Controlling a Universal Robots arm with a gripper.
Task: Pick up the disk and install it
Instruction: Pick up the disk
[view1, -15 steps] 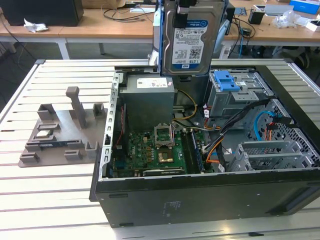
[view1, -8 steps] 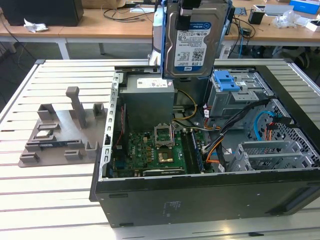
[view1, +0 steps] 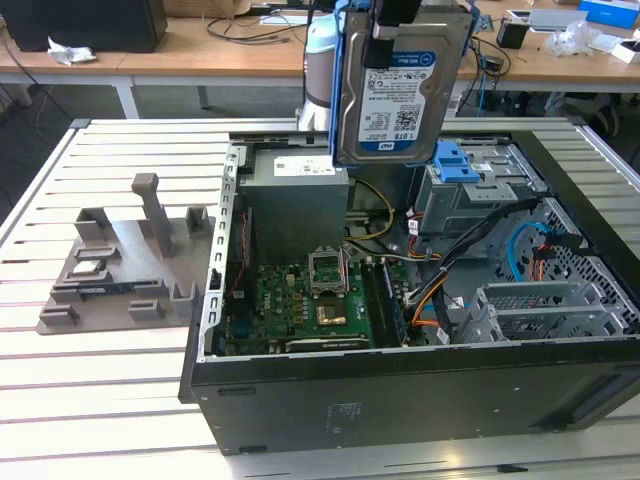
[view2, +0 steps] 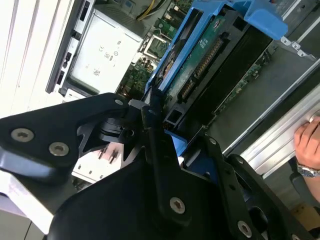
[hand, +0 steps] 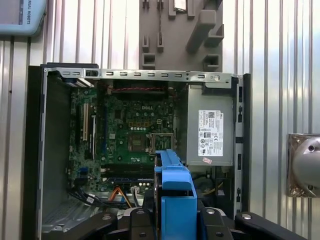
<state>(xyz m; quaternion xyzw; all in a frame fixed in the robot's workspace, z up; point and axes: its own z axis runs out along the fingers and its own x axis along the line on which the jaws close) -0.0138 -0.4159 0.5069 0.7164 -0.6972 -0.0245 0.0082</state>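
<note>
Exterior view: where is the disk (view1: 400, 90) seen?

At the upper centre of the frame. It is held upright with its label to the camera, above the open case (view1: 400, 400) and touching nothing in it.

How are the jaws set?

They are clenched on the disk. The gripper (view1: 385, 50) is seen at the disk's top edge, and in the first wrist view the blue carrier (hand: 175, 187) is pinched between the black gripper parts at the bottom centre.

Which step is judged to be in hand?

The pick-up looks done. The disk is not yet seated in the cage (view1: 470, 195), right of centre, so the transfer to it is taken to be in hand.

What is called for by the next move?

By this judgement, the carrier must be lined up squarely with the cage opening, and the cables (view1: 480, 265) just below it must be kept clear. A hand (view2: 307, 142) is also seen at the right edge of the second wrist view.
</note>
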